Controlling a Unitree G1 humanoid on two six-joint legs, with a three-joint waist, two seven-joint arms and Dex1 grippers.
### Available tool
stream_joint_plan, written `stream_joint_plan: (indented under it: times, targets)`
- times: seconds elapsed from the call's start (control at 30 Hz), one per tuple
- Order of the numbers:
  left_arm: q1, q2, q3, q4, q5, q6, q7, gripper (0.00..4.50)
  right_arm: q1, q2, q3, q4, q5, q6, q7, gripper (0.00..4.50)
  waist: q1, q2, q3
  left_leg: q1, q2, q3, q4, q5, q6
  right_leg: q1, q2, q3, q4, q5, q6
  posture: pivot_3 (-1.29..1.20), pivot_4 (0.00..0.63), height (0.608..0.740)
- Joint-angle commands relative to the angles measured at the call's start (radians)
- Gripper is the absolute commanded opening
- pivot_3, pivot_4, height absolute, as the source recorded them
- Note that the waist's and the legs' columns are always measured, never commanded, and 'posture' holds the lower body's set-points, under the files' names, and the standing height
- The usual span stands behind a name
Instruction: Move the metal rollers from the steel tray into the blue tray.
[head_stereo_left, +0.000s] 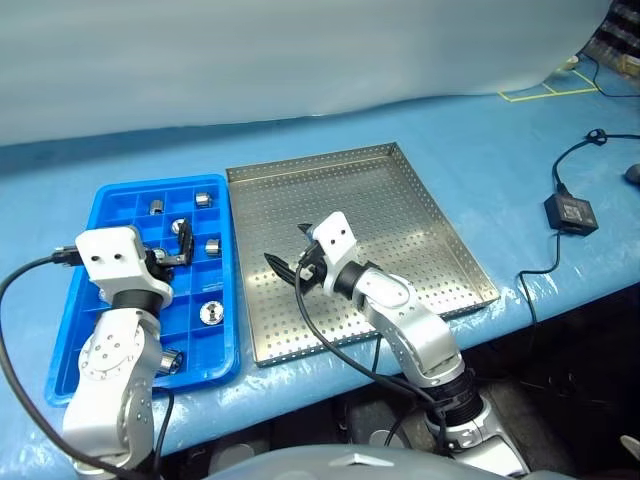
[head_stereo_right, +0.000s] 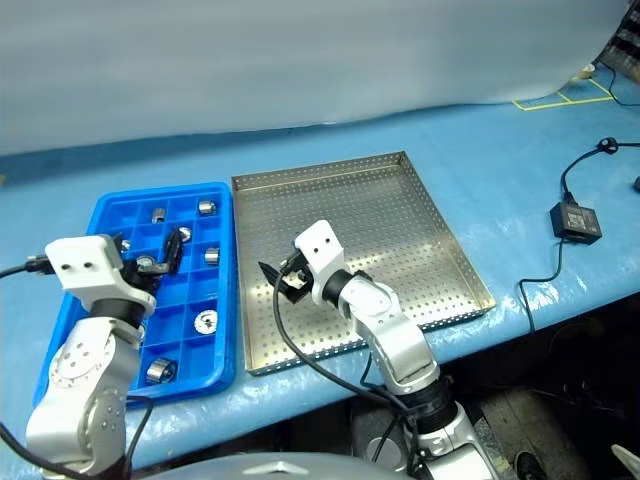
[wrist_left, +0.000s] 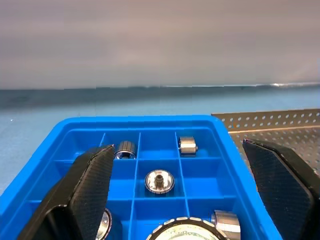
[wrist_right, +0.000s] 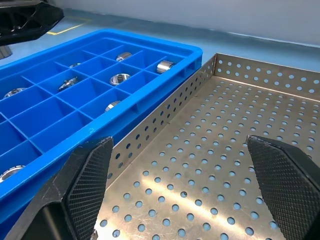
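The blue tray (head_stereo_left: 100, 215) lies at the left with several metal rollers (head_stereo_left: 213, 245) in separate compartments; more of these rollers (wrist_left: 159, 181) show in the left wrist view. My left gripper (head_stereo_left: 175, 250) hovers level above the tray's middle, open, with nothing between its fingers (wrist_left: 92, 185). The steel tray (head_stereo_left: 400, 220) lies to the right of the blue one, and I see no roller on its perforated floor. Over its left part, near the blue tray's edge (wrist_right: 165, 80), my right gripper (head_stereo_left: 290, 252) stands open and holds nothing.
A small black box (head_stereo_left: 571, 213) with a black cable (head_stereo_left: 560, 170) lies on the blue table cover at the right. The table's front edge runs just before both trays. Yellow tape marks (head_stereo_left: 545, 92) sit at the far right back.
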Motion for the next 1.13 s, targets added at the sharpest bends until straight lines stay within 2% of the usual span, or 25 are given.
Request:
stream_joint_plan:
  times: [0.03, 0.23, 0.47, 0.63, 0.77, 0.83, 1.0, 1.07, 1.13]
  targets:
    - [0.019, -0.025, 0.016, -0.052, -0.011, -0.012, 0.023, 4.47, -0.022, 0.006, -0.008, -0.022, 0.017, -0.015, 0.011, 4.50, 0.003, 0.000, 0.000, 0.000, 0.000, 0.000, 0.000, 0.000, 0.000, 0.000, 0.000, 0.000, 0.000, 0.000, 0.000, -0.03, 0.150, 0.740]
    - [0.016, -0.022, -0.003, 0.079, 0.078, -0.053, 0.067, 4.47, -0.033, 0.018, 0.006, 0.002, 0.017, -0.021, 0.026, 4.50, 0.014, 0.000, 0.000, 0.001, 0.000, 0.000, 0.000, 0.000, 0.000, 0.001, 0.001, 0.000, 0.001, 0.000, 0.000, 0.01, 0.150, 0.740]
    - [-0.029, -0.013, -0.042, 0.123, 0.104, -0.090, 0.052, 4.47, -0.036, 0.022, 0.003, 0.005, 0.015, -0.024, 0.026, 4.50, 0.023, 0.000, 0.000, 0.001, 0.000, 0.000, 0.000, 0.000, 0.000, 0.001, 0.001, -0.001, 0.000, 0.000, 0.000, -0.01, 0.150, 0.740]
    - [0.007, 0.090, -0.067, 0.092, 0.117, -0.220, -0.068, 4.47, -0.045, 0.018, -0.040, -0.010, 0.033, -0.016, 0.022, 4.50, 0.021, 0.000, 0.000, 0.000, 0.001, 0.000, -0.001, 0.000, 0.000, 0.000, 0.001, -0.001, 0.000, -0.001, -0.001, -0.01, 0.150, 0.740]
    - [0.077, 0.195, -0.088, 0.121, 0.191, -0.445, -0.157, 4.47, -0.082, 0.007, -0.102, -0.008, 0.067, 0.002, 0.029, 4.50, 0.020, 0.000, 0.000, 0.001, 0.001, 0.001, -0.001, 0.000, 0.000, 0.000, 0.001, 0.000, 0.000, -0.001, -0.002, -0.01, 0.150, 0.740]
    - [0.092, 0.193, -0.064, 0.140, 0.131, -0.535, -0.204, 4.47, -0.109, -0.007, -0.128, 0.005, 0.076, 0.002, 0.032, 4.50, 0.022, 0.001, 0.000, 0.000, 0.001, 0.001, -0.001, 0.000, 0.000, 0.000, 0.001, 0.000, 0.000, -0.001, -0.002, -0.01, 0.150, 0.740]
    - [0.093, 0.207, -0.013, 0.108, -0.056, -0.609, -0.333, 4.47, -0.152, -0.023, -0.174, 0.015, 0.111, 0.012, 0.037, 4.50, 0.023, 0.000, 0.000, 0.000, 0.001, 0.003, -0.001, 0.000, 0.000, 0.000, 0.000, -0.001, 0.000, -0.003, -0.005, 0.00, 0.150, 0.740]
    - [0.090, 0.229, 0.004, 0.123, -0.069, -0.690, -0.388, 4.47, -0.162, -0.027, -0.186, 0.009, 0.133, 0.024, 0.044, 4.50, 0.023, 0.001, 0.000, 0.000, 0.002, 0.003, -0.001, 0.000, 0.000, -0.001, 0.001, -0.001, 0.000, -0.002, -0.003, 0.00, 0.150, 0.740]
    - [0.074, 0.266, 0.024, 0.155, -0.014, -0.764, -0.410, 4.47, -0.174, -0.036, -0.199, -0.005, 0.165, 0.047, 0.063, 4.50, 0.022, 0.000, 0.000, 0.000, 0.002, 0.004, -0.001, 0.000, 0.000, -0.001, 0.001, -0.001, 0.000, -0.002, -0.003, 0.00, 0.150, 0.740]
